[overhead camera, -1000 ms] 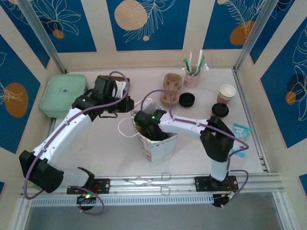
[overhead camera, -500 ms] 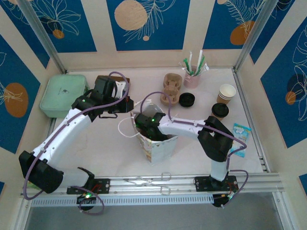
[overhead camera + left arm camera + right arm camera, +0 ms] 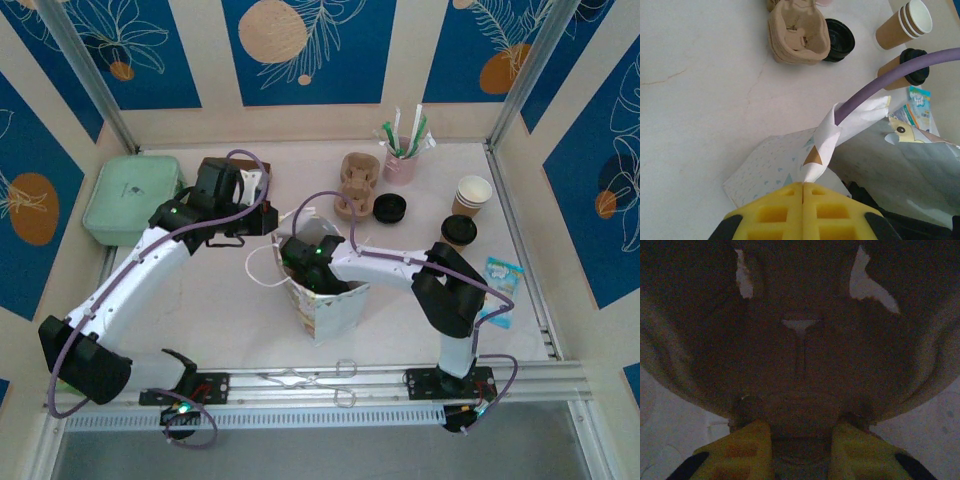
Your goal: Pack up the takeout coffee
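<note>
The takeout coffee (image 3: 459, 230), a kraft cup with a black lid, stands on the table at the right, also in the left wrist view (image 3: 904, 75). No gripper is near it. A patterned paper bag (image 3: 335, 300) stands open mid-table. My left gripper (image 3: 268, 218) is shut on the bag's white top flap (image 3: 816, 157) and holds it up, its fingertips (image 3: 803, 184) pressed together. My right gripper (image 3: 302, 262) reaches down inside the bag. In its dim wrist view the right gripper (image 3: 801, 429) has its fingers open over a brown moulded-pulp carrier (image 3: 800, 340).
More pulp carriers (image 3: 357, 182) and a loose black lid (image 3: 389, 207) lie behind the bag. Stacked lidless cups (image 3: 472, 193), a pink cup of straws (image 3: 402, 160), a blue packet (image 3: 500, 275), a green box (image 3: 130, 195) and metal tongs (image 3: 325, 375) ring the table.
The right wrist has edged slightly lower inside the bag. The left arm keeps its hold on the flap and has not moved.
</note>
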Robot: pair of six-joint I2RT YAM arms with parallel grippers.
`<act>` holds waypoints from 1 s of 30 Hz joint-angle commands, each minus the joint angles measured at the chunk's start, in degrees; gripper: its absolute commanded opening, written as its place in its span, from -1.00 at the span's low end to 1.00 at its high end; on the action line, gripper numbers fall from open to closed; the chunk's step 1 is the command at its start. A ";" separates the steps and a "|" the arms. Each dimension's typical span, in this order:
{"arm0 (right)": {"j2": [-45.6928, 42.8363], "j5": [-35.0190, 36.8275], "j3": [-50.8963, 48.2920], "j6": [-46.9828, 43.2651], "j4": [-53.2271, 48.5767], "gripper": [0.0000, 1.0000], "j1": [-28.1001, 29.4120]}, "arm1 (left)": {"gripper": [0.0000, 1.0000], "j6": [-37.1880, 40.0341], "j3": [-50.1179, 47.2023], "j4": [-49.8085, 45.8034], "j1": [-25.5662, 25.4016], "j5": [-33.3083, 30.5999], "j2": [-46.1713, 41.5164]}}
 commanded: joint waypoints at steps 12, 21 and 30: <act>0.41 0.04 1.75 1.39 -5.94 0.31 0.96 | -1.00 -0.34 0.34 1.91 -0.64 -0.76 -2.25; -1.73 0.45 5.11 1.07 -8.79 0.46 1.05 | -1.00 -0.38 0.59 1.99 -0.64 -1.08 -2.24; -3.36 0.98 8.76 0.94 -12.12 0.67 1.09 | -1.00 -0.29 0.66 2.01 -0.64 -1.63 -2.07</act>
